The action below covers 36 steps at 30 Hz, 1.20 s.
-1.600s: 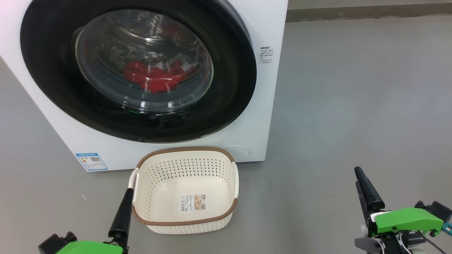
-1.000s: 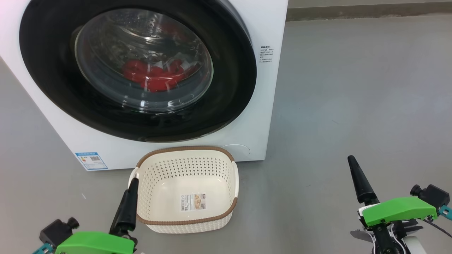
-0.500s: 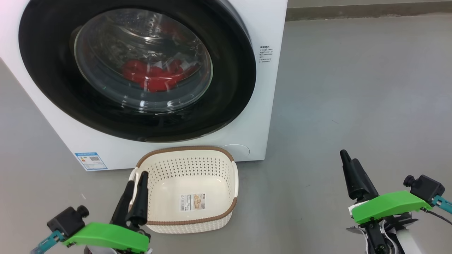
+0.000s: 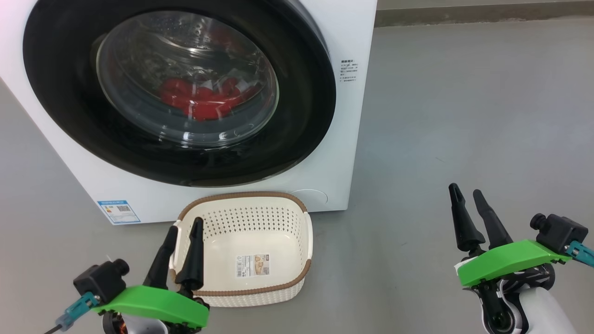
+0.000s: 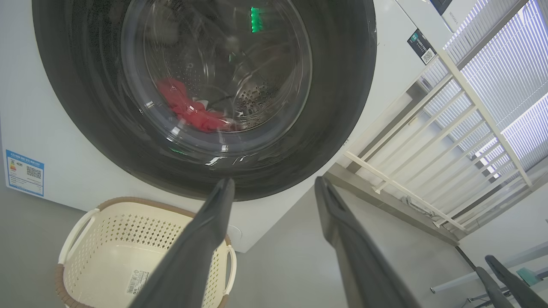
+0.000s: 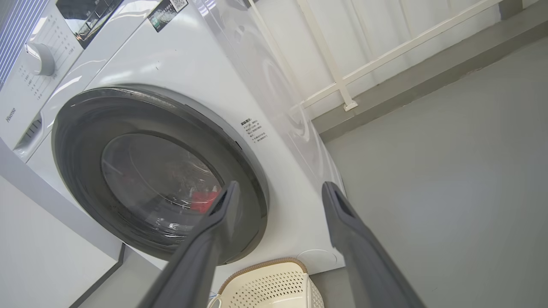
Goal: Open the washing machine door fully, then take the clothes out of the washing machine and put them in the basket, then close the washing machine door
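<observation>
The washing machine door (image 4: 69,106) filled the upper left of the head view, shut flat against the washing machine (image 4: 357,139). It was a wide, glossy black ring around a bulging bowl of clear glass that caught small reflections. Through the glass we saw the clothes (image 4: 199,99), a crumpled heap of bright red fabric with bits of white, lying low in the perforated steel drum (image 4: 195,35). The machine was a smooth white box with a small blue label (image 4: 118,211) near its lower left corner.

Just below the door, at the lower middle of the frame, the basket (image 4: 243,196) stood on the matte grey floor (image 4: 464,93), close to the machine's front. It was a rounded rectangle of cream plastic, its walls pierced with rows of small holes, with a brown woven-look rim and a barcode sticker (image 4: 254,266) on its bottom.

Our left gripper (image 4: 186,223) hovered at the lower left, in front of the basket's left end, its two dark tapered fingers apart. Our right gripper (image 4: 464,188) hung at the lower right over bare floor, fingers likewise spread, holding nothing.
</observation>
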Tool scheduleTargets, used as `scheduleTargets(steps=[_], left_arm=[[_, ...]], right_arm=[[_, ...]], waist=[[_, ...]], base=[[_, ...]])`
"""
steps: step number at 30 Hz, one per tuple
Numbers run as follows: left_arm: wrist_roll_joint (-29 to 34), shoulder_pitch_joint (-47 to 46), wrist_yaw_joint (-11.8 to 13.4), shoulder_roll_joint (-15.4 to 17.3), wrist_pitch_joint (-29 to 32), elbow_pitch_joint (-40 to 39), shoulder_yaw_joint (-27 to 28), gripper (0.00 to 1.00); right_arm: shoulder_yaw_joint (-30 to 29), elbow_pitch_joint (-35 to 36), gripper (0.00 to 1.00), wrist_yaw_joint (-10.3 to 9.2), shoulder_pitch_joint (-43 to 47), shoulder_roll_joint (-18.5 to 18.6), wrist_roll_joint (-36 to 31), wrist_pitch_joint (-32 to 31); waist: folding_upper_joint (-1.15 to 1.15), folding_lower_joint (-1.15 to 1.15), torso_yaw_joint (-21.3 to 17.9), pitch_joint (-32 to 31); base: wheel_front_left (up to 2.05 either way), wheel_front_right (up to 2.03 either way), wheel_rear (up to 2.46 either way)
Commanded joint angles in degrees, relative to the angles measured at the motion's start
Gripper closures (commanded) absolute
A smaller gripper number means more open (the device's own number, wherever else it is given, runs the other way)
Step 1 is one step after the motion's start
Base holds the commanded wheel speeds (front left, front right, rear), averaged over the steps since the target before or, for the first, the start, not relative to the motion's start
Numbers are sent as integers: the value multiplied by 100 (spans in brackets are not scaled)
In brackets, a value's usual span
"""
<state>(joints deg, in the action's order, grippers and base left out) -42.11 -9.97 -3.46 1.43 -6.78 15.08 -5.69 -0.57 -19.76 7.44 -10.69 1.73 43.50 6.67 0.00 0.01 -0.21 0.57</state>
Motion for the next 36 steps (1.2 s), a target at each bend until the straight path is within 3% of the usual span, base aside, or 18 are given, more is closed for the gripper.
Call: scheduleTargets(steps=[1, 36], left_arm=[[236, -271, 51, 95, -99, -142, 75, 0], [2257, -590, 210, 135, -678, -89, -98, 0]], right_arm=[[62, 195, 0, 3, -285, 59, -306, 118], [60, 194, 0, 4, -666, 104, -2627, 691]], waist=[[0, 0, -2, 2], [0, 0, -1, -31]], base=[[0, 0, 0], [0, 0, 0]])
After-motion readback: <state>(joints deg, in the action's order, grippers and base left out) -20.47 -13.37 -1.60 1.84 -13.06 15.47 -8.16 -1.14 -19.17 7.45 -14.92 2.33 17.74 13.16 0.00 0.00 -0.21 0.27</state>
